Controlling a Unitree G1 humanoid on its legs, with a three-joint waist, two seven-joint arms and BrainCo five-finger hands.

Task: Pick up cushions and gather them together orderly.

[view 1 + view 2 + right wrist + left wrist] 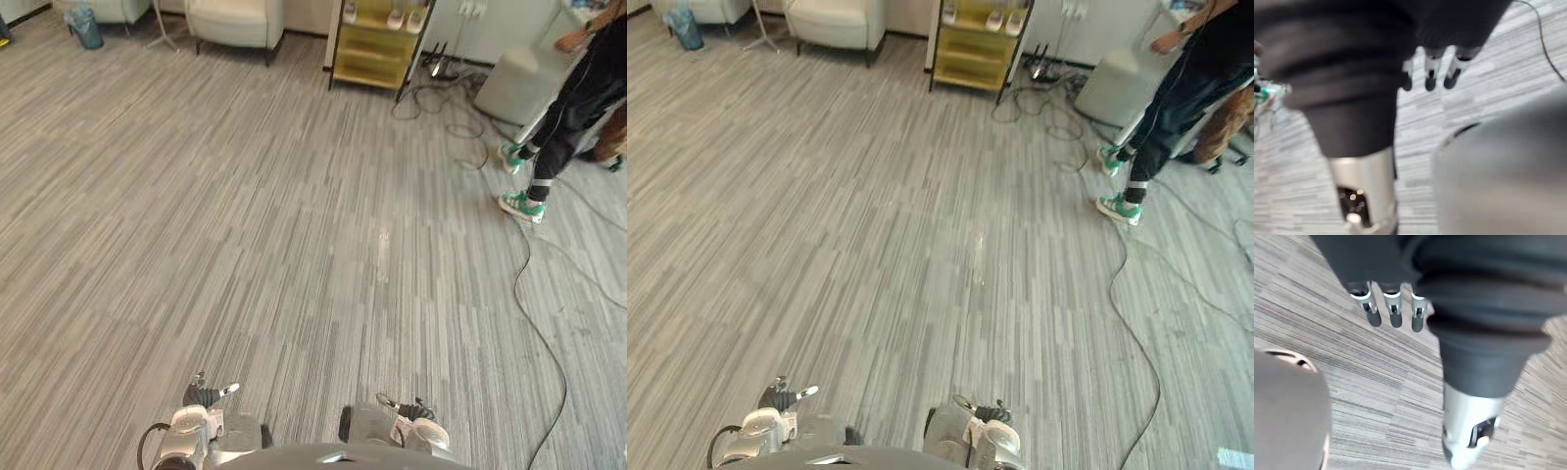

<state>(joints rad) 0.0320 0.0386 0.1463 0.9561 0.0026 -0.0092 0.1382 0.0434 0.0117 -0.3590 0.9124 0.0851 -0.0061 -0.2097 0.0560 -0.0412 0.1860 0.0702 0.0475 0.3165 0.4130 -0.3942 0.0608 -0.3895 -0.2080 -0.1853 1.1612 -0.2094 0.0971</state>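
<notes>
My left hand (196, 421) hangs low at the bottom edge of the eye views, over grey striped carpet (294, 245). In the left wrist view its fingers (1394, 313) are straight, the thumb is apart, and it holds nothing. My right hand (419, 427) hangs the same way at the bottom, right of centre. The right wrist view shows its fingers (1431, 73) straight and empty above the carpet.
A person in dark trousers and green shoes (522, 204) stands at the right. Black cables (534, 304) trail across the floor there. At the back are a yellow shelf unit (377, 44), a pale armchair (235, 22), a blue bin (86, 27) and a pale grey pouf (519, 83).
</notes>
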